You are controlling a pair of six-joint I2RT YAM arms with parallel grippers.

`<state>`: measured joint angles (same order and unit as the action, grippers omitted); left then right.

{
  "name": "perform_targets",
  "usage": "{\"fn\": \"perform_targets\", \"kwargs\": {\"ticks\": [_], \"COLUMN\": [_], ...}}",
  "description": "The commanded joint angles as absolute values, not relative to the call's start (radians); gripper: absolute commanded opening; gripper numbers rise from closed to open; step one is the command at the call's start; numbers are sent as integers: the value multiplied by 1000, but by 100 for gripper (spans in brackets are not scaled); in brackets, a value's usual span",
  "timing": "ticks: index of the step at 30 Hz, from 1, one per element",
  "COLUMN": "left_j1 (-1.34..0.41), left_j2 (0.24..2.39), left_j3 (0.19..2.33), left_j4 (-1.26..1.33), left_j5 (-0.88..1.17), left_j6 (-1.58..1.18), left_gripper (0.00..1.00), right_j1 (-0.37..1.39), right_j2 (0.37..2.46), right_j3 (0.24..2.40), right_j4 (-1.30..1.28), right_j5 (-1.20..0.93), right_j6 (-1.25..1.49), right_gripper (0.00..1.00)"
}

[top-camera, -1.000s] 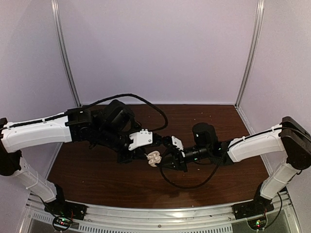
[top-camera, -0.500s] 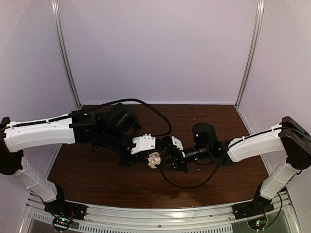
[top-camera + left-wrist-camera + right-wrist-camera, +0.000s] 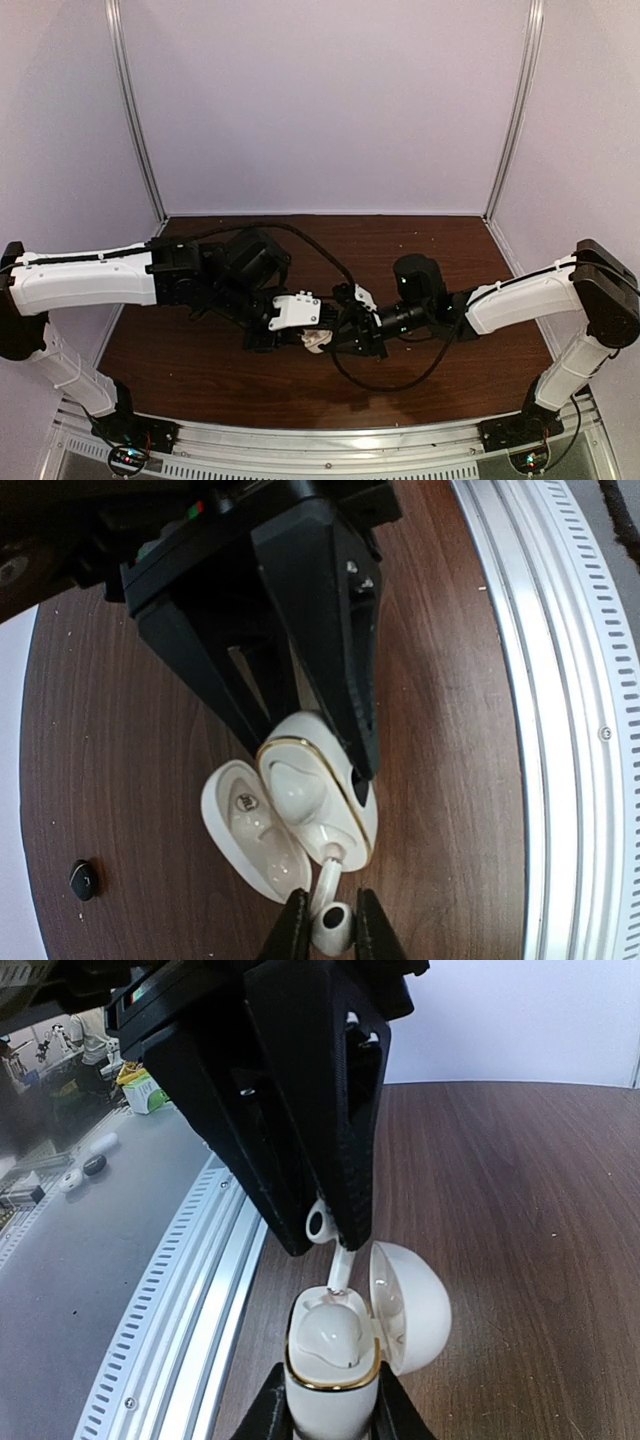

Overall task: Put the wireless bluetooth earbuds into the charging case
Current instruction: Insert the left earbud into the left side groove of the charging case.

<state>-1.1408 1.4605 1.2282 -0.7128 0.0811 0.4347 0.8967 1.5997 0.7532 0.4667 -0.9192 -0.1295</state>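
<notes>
The left arm has come lower and closer to the right arm, and the two now meet over the middle of the brown desk.

From above, the left end effector and the right end effector point at each other. The white charging case sits between them, held well above the desk. The small things there are hard to make out from this view.

From the left wrist, the left end effector is pinched shut on a white earbud. It grips the round head, and the thin stem points into the case. The right end effector's black fingers squeeze the case from both sides. The lid hangs open to one side. A black earbud lies alone on the desk, well apart from the case.

From the right wrist, the right end effector is closed on the case and holds it upright with the lid open. The white earbud hangs just above it. Its stem tip is at the mouth of the case, not fully in.
</notes>
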Motion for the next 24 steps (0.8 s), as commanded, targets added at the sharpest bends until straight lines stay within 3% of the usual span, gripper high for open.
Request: {"fn": "perform_targets", "kwargs": {"ticks": [1, 24], "left_j1": [-1147, -1189], "left_j2": [1431, 1411], "left_j3": [1208, 1211], "left_j4": [-707, -689], "left_j5": [66, 31], "left_j6": [461, 536], "left_gripper": [5, 5], "right_j1": [893, 892], "right_j2": [1609, 1654], "right_j3": [775, 802], "right_j4": [505, 502], "right_j5": [-948, -1012], "right_j6": [-114, -60], "right_gripper": [0, 0]}}
